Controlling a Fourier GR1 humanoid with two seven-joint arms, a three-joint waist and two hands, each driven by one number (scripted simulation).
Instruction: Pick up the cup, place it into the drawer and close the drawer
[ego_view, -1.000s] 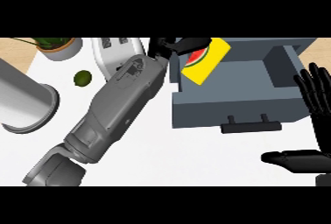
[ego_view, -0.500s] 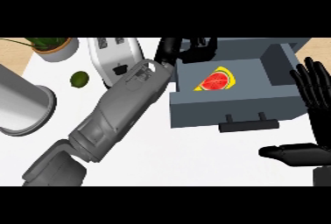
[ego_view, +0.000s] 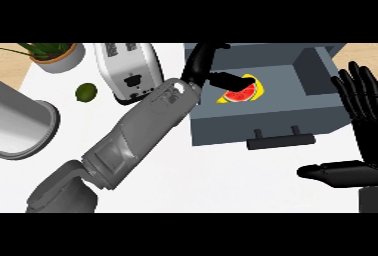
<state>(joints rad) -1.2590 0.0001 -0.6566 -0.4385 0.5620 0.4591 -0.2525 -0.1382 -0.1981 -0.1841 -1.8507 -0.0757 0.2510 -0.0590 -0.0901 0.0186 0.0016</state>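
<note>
Your largest surface is the white counter, which fills the view from edge to edge. Across it your left forearm runs as a grey diagonal from 7 o'clock up toward 12.

At 2 o'clock the grey drawer stands pulled open, and its dark handle faces you on the front panel. At 9 o'clock a big grey cylinder sits partly cut off by the left edge. A white toaster stands at 11 o'clock, just beside your forearm's upper end.

Your right hand rests at 3 o'clock against the right edge. Its fingers are straight and pointing up, its thumb is stretched out to the side, and it holds nothing.

Your left hand hangs at 12 o'clock over the drawer's left rear corner. It is spread wide: the fingers point away from you, the thumb juts out toward 3 o'clock, and nothing is caught between them.

A potted plant stands in the corner at 10 o'clock.

The cup, yellow with a watermelon picture, lies inside the drawer's compartment in its left half. Your left thumb crosses its upper edge, and you cannot tell whether the two touch.

A small green fruit lies at 10 o'clock, between the toaster and the cylinder.
</note>
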